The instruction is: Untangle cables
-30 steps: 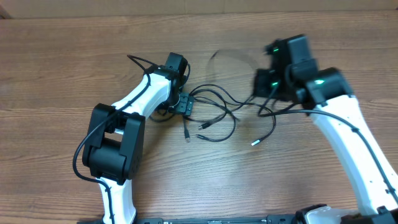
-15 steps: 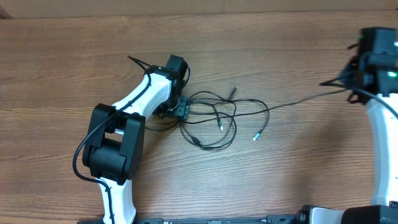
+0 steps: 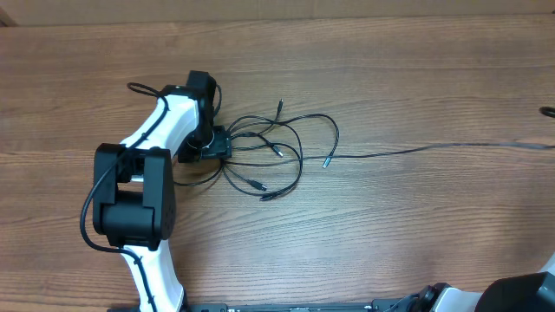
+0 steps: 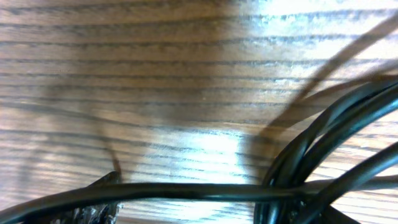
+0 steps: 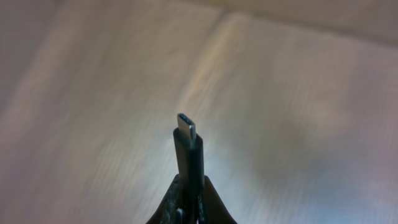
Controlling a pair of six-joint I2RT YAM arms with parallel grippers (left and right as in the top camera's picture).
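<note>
Since a second ago, one cord has been drawn out of the cables into a long line running right across the table and out of view. Its other end is among the loops bunched left of centre, beside my left claw; that claw stands wide open and grips nothing. My right claw is pinched shut on the cord's plug. Pulling further could cinch the loops into a knot, or drag the bunch along since my left claw holds nothing
</note>
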